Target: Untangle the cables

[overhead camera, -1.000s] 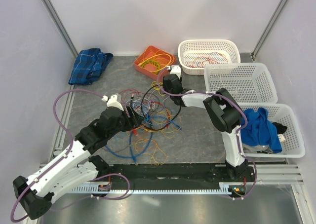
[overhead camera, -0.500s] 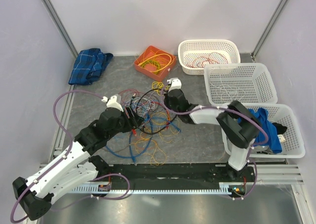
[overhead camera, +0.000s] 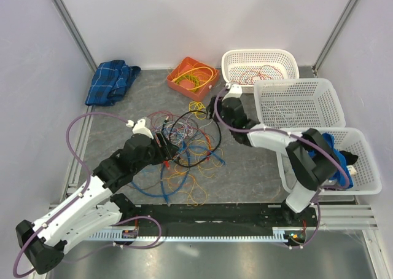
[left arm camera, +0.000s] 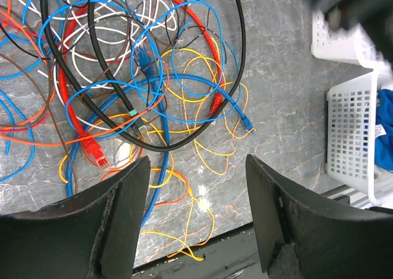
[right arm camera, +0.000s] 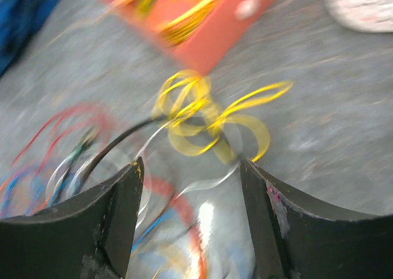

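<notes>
On the grey surface [overhead camera: 258, 174] the cables [overhead camera: 184, 147] lie in one heap between the arms. The left gripper [left arm camera: 196, 163] and right gripper [right arm camera: 190, 167] hang over them, jaws released, grasping nothing. The loops interlock, so tugging one strand could drag the whole knot. The small yellow coil [right arm camera: 202, 116] is blurred, and the crossings underneath are hidden.

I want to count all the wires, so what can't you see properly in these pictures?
- Right wrist view: motion blur smears the yellow cable loops and the orange tray; strands can't be counted.
- Top view: the left arm covers the left part of the cable tangle.
- Left wrist view: the cable tangle runs off the top and left edges; a dark blurred shape at top right can't be identified.
</notes>
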`<move>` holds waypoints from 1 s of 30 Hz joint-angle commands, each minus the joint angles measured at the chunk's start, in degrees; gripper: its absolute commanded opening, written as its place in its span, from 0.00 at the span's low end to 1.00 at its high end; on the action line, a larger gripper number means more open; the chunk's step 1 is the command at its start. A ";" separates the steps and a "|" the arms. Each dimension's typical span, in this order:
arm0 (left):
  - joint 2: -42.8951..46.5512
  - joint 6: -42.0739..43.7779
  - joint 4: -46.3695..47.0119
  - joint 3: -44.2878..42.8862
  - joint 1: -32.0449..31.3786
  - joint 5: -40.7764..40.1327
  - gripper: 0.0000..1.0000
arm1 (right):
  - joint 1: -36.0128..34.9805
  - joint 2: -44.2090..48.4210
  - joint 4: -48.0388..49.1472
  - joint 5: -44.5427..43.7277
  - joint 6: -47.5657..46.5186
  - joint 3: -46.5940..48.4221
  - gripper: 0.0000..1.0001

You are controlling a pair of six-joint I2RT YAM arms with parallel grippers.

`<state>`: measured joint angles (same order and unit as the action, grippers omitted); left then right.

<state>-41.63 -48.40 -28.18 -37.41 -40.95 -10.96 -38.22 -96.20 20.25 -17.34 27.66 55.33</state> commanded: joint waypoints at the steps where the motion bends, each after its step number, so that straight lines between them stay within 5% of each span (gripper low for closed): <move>1: 0.67 -0.99 1.29 -0.12 0.26 -1.17 0.70 | 5.86 -7.58 -0.04 4.77 5.46 4.69 0.72; 9: -1.00 -0.29 1.64 0.05 0.26 -1.96 0.70 | 8.16 -15.32 10.40 6.89 10.13 6.72 0.72; 24: -3.20 0.59 3.05 0.76 0.25 -1.87 0.70 | 9.39 -23.76 14.73 6.18 18.39 12.60 0.83; 27: -3.72 0.59 3.05 0.85 0.25 -1.70 0.70 | 9.56 -25.69 15.87 7.41 20.24 13.84 0.68; 28: -3.64 0.59 3.05 0.93 0.26 -1.70 0.70 | 9.83 -25.87 16.57 7.67 20.85 13.67 0.50; 30: -3.29 0.76 3.13 1.20 0.26 -1.78 0.70 | 9.74 -25.79 18.68 7.68 21.29 12.53 0.33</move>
<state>-45.28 -48.36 -27.27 -37.08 -40.95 -11.90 -28.86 -121.08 33.74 -10.55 45.95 67.00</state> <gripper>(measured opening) 0.705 0.453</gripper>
